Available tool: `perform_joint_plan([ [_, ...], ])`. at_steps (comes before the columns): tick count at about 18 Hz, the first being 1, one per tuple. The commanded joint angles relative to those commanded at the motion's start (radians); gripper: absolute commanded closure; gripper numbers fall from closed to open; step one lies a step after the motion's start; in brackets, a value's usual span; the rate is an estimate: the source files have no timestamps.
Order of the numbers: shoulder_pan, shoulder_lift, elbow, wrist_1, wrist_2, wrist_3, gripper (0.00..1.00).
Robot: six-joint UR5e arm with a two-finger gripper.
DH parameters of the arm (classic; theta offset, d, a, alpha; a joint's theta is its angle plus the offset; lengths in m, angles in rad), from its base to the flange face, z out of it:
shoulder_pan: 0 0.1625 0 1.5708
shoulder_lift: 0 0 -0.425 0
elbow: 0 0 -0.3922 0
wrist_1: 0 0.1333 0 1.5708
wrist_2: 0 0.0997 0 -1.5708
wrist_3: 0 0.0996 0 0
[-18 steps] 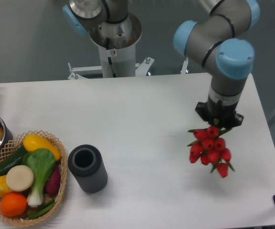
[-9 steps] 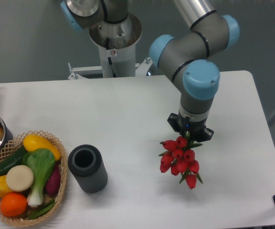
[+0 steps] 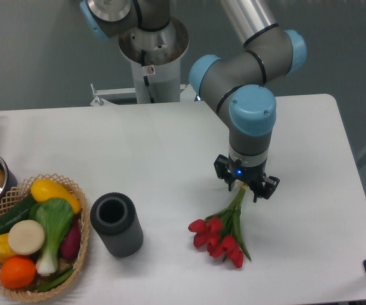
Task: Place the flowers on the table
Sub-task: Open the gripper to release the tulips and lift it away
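Smooth red-budded flowers on table

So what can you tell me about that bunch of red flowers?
The flowers are a small bunch of red tulip buds on long green stems with leaves, artificial-looking. They lie tilted on the white table, buds pointing toward the lower left, stems running up into the end effector, which is right over the stem ends. It is open and does not grip them.
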Motion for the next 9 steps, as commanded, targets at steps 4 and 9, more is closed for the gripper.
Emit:
perform_joint_plan([
  [4, 0.066, 0.031, -0.018, -0.017, 0.012, 0.006, 0.0],
  [9, 0.132, 0.06, -0.038, -0.011, 0.002, 0.093, 0.0],
])
